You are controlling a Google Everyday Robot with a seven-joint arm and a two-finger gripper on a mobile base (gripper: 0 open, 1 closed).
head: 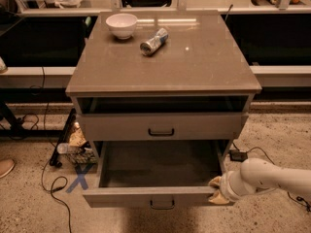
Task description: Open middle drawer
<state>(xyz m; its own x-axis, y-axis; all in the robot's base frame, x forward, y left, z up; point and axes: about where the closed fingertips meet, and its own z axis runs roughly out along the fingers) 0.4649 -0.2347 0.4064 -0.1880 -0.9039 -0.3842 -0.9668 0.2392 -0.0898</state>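
Observation:
The middle drawer (155,196) is a wide grey drawer with a small black bar handle (162,205). It stands pulled far out of the cabinet, and its inside (160,163) is dark and empty. Above it, the top drawer (161,126) is shut. The lowest drawer is hidden under the open one. My gripper (217,191), tan at the end of a white arm (265,177) coming from the right, is at the front right corner of the middle drawer, touching its front panel.
On the cabinet top (194,67) are a white bowl (121,24) and a can lying on its side (153,41). On the floor to the left are cables (53,183), a blue X mark (79,181), litter (73,147) and a shoe (6,166). A power adapter (238,155) lies to the right.

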